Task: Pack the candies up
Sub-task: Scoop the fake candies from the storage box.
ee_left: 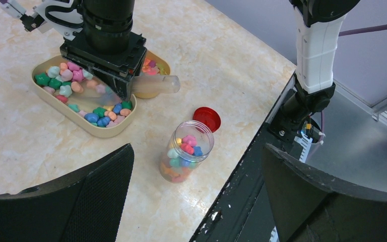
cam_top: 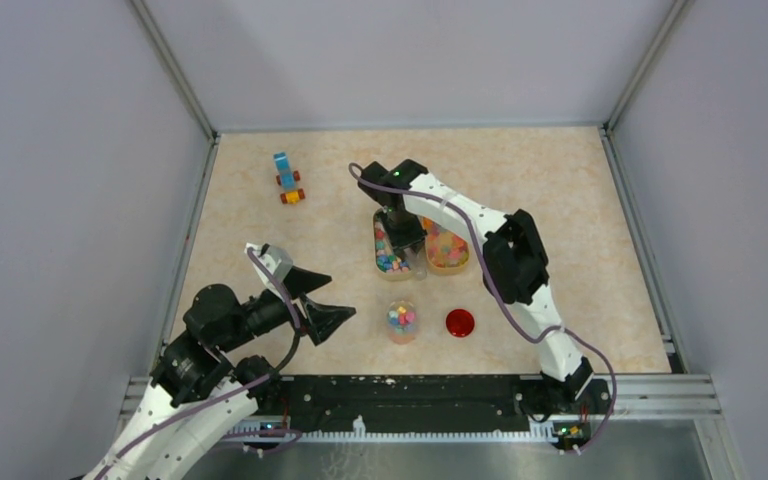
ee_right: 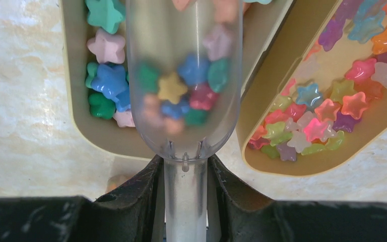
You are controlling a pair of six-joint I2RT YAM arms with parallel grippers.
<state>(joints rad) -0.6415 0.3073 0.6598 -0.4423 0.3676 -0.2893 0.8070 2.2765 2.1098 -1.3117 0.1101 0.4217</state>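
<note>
The candies are small coloured stars. Opaque ones (cam_top: 390, 257) fill the left beige tray (ee_left: 83, 126), and translucent ones (ee_right: 327, 116) fill the right tray (ee_right: 292, 169). My right gripper (ee_right: 185, 174) is shut on the handle of a clear plastic scoop (ee_right: 184, 75). The scoop bowl lies over the left tray with several candies (ee_right: 181, 93) in it. An open clear jar (cam_top: 401, 321) stands nearer the arms, partly filled with candies (ee_left: 187, 146). My left gripper (cam_top: 340, 297) hangs open to the left of the jar and holds nothing.
A round red lid (cam_top: 459, 322) lies on the table just right of the jar. A blue-and-orange toy vehicle (cam_top: 287, 177) sits at the back left. Grey walls close three sides. The black rail (cam_top: 410, 395) runs along the near edge.
</note>
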